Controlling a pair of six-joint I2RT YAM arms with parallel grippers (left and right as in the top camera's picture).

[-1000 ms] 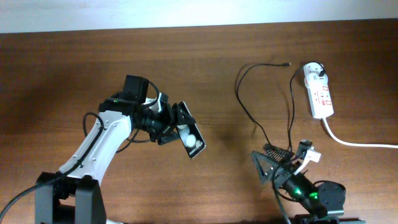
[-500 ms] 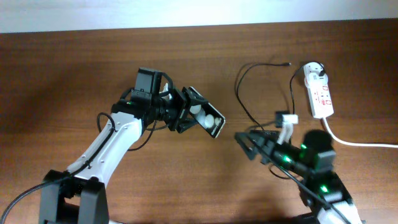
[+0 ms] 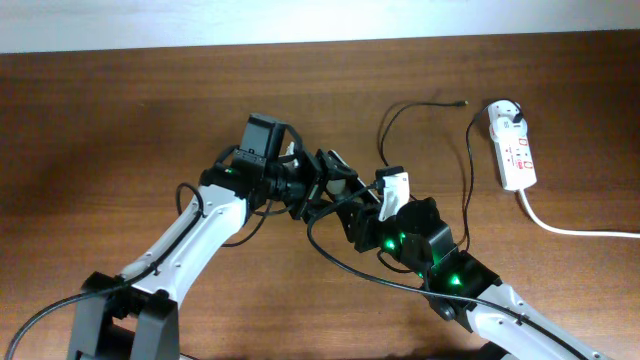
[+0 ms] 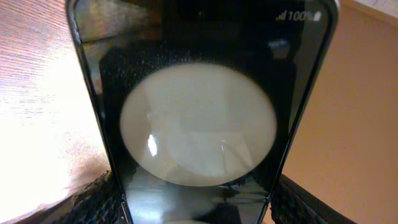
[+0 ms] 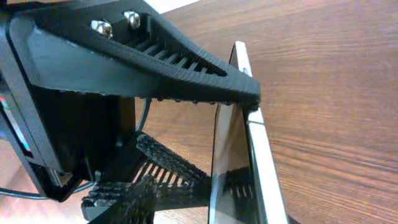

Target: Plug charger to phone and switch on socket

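Note:
The phone (image 3: 337, 172) is held up off the table, tilted, with my left gripper (image 3: 318, 186) shut on its two side edges. It fills the left wrist view as a black phone (image 4: 199, 118) with a big white blob on its screen. My right gripper (image 3: 352, 214) is right beside it. In the right wrist view the phone (image 5: 242, 162) shows edge-on; one right finger (image 5: 121, 198) stands off from its screen, jaws open. The charger's cable (image 3: 385, 135) loops over the table; its plug tip (image 3: 461, 102) lies loose near the socket (image 3: 516, 152).
A black plug (image 3: 508, 113) sits in the socket's far end. The thick white cord (image 3: 575, 230) runs off to the right edge. Black robot cables (image 3: 345, 262) hang under the two arms at mid table. The table's far edge (image 3: 320, 42) meets a pale wall.
My left arm carried the phone right, towards the middle. My right arm swung up from the near right edge to meet it, and its jaws narrowed.

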